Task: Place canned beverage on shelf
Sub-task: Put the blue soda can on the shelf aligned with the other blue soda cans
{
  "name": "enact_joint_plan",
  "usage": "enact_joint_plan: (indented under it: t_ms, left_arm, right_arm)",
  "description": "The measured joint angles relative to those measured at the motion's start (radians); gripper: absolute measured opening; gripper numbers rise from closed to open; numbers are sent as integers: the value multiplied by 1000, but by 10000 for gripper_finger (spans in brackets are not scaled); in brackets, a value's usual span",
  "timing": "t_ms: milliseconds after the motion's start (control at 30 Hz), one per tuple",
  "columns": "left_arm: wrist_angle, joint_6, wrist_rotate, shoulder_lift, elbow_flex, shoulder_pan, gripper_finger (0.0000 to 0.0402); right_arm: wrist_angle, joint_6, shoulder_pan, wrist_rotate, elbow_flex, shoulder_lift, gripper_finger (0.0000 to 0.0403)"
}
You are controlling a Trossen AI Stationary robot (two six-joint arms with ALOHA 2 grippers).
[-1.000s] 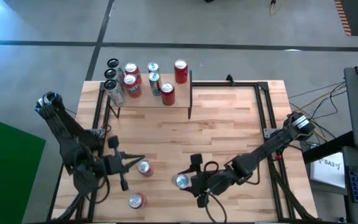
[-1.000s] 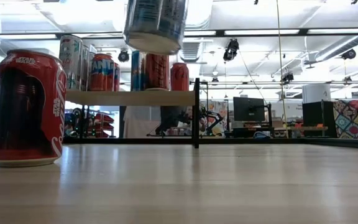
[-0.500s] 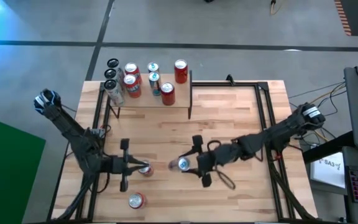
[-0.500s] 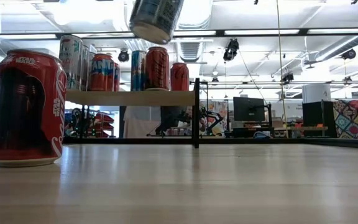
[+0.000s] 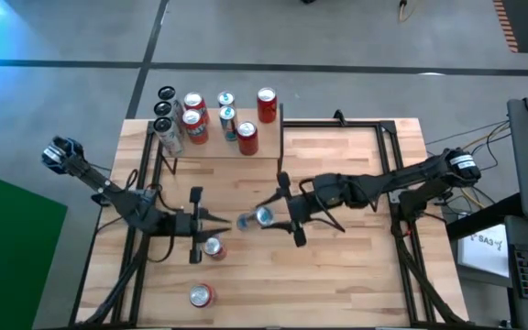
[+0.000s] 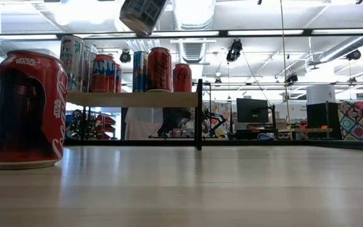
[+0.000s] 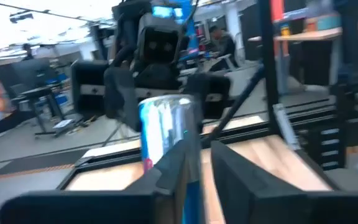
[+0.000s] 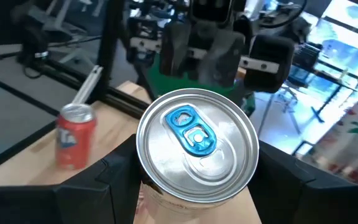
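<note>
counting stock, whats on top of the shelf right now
On the shelf stand nine cans: red, blue and silver ones. In the low view they overlap, so some hide behind others, and most labels cannot be read.

We see the held can off the table, silver top with a blue pull tab, tilted over on its side, clamped between the right gripper's fingers near the table's middle. In the low view the can hangs tilted high above the tabletop. The shelf sits at the table's far left: a light wood board on thin black uprights, with nine cans standing upright on it, red, blue and silver ones.
</note>
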Motion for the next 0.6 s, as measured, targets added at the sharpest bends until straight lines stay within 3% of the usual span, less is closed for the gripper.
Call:
enact_joint_plan:
  t_ms: [367, 600]
  left_arm:
    - [-33, -35, -6, 9, -3, 91, 212]
    - [-101, -63, 19, 11, -4, 97, 256]
  right_arm:
    - [-95, -92, -36, -23, 38, 0, 226]
    - [-96, -139, -38, -22, 40, 0, 226]
